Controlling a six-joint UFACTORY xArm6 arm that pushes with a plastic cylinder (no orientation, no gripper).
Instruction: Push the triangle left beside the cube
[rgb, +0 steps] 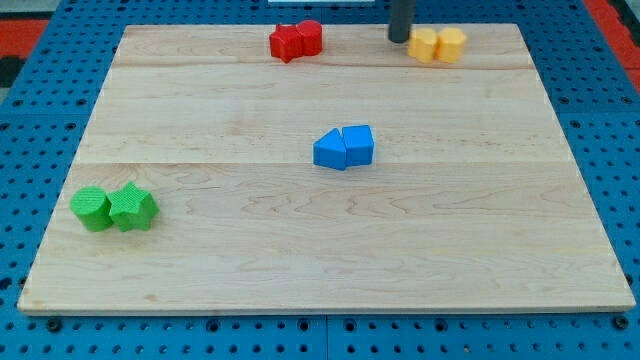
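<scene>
A blue triangle block (329, 150) lies near the board's middle, touching the left side of a blue cube (358, 144). My tip (399, 40) is at the view's top, well above and to the right of the blue pair, just left of the yellow blocks. It touches no blue block.
Two yellow blocks (437, 45) sit at the top right beside my tip. Two red blocks (295, 40) sit at the top centre. Two green blocks (113, 208) lie at the lower left. The wooden board (300, 270) rests on a blue pegboard.
</scene>
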